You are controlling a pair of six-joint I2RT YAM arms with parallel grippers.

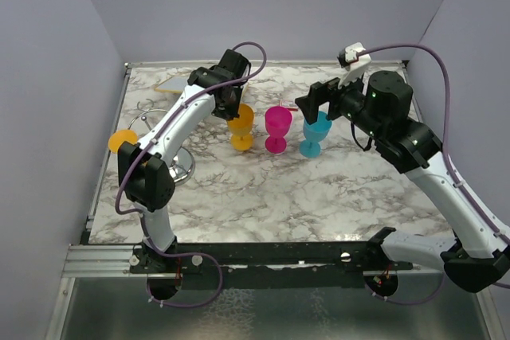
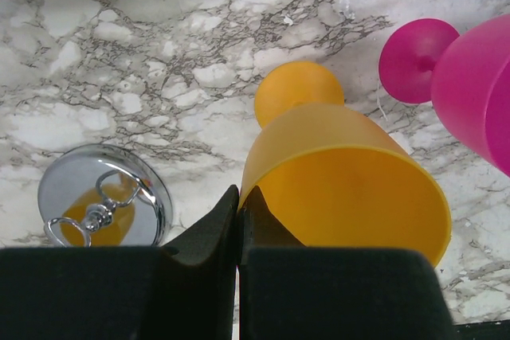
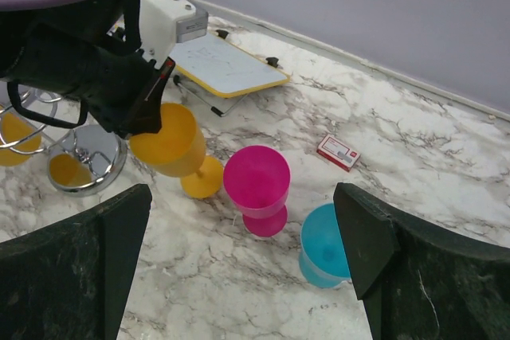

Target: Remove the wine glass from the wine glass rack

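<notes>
My left gripper (image 2: 239, 197) has its jaws pressed together on the rim of the orange wine glass (image 2: 351, 189), pinching its wall. The glass leans clear of the wine glass rack (image 1: 182, 163), its foot down by the marble table (image 1: 319, 189), at about 2 o'clock from the rack's chrome base in the top view. A second orange glass (image 1: 122, 141) hangs at the rack's 9 o'clock, and my right gripper (image 1: 321, 106) holds its jaws spread wide over a blue glass (image 1: 315, 133), with a pink glass (image 1: 278, 127) at its 9 o'clock.

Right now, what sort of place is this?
Probably a robot test booth, not a home: plain walls close in a marble-print table, and two arms are mounted on a rail.
</notes>
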